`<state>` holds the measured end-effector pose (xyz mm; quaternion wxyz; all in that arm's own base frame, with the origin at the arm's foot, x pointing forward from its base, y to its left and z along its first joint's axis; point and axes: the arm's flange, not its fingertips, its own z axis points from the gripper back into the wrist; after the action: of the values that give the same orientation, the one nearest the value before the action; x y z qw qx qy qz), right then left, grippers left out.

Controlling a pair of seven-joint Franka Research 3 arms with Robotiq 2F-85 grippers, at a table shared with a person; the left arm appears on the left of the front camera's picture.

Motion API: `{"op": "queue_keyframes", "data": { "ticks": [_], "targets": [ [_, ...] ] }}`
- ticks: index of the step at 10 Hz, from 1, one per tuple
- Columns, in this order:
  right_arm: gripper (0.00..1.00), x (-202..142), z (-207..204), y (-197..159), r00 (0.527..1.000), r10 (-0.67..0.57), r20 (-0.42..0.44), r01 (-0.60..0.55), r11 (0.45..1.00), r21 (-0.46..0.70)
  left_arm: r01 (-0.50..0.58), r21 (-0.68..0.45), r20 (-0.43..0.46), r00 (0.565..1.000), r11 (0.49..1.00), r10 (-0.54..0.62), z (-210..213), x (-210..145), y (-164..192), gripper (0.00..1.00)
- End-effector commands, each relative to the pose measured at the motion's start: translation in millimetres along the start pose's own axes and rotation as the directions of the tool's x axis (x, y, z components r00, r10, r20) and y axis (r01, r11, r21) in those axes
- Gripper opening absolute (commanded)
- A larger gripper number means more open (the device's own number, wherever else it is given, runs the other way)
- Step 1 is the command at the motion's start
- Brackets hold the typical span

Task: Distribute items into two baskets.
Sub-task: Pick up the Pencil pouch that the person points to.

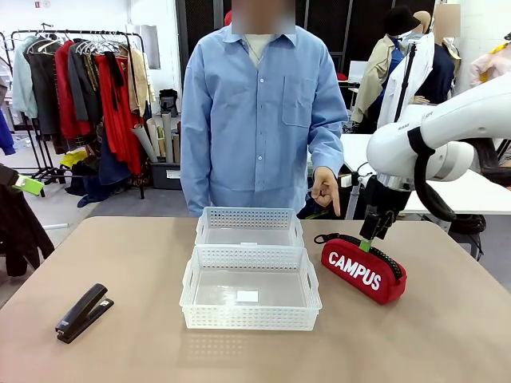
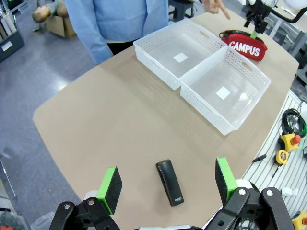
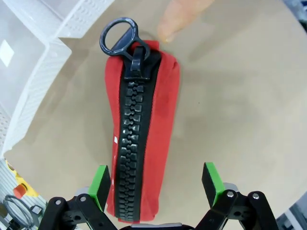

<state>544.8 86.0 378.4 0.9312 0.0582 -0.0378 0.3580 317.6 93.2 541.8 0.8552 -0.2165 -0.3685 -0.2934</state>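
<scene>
The red "CAMPUS" pouch [image 1: 363, 271] lies on the table right of the two white baskets. My right gripper [image 1: 372, 236] hangs open just above its middle. In the right wrist view the green pads [image 3: 100, 184] straddle the pouch [image 3: 163, 110], zip facing up, without touching it. The black stapler [image 1: 83, 312] lies at the front left. My left gripper [image 2: 167, 184] is open high above the stapler [image 2: 170, 182]. One basket [image 1: 249, 216] stands behind the other; both hold nothing.
A person in a blue shirt stands at the far side, one hand [image 1: 326, 190] pointing a finger [image 3: 180, 17] down at the pouch's ring pull [image 3: 120, 36]. Bare tabletop [image 1: 144, 263] lies between the stapler and the baskets. Tools lie beyond the table's edge [image 2: 290, 141].
</scene>
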Motion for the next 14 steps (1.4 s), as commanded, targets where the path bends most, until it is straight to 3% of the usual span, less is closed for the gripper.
{"op": "queue_keyframes", "data": {
  "ticks": [1,14],
  "targets": [
    [1.0,11,-6,0,1.0,-0.017,-0.014,0.017,1.0,0.012,0.007,-0.012,0.014,1.0,1.0,-0.006,0,0,0,1.0],
    [1.0,10,-31,2,0.998,-0.008,-0.067,0.012,0.998,0.055,0.007,-0.012,0.014,1.0,1.0,-0.006,0,0,0,1.0]
  ]
}}
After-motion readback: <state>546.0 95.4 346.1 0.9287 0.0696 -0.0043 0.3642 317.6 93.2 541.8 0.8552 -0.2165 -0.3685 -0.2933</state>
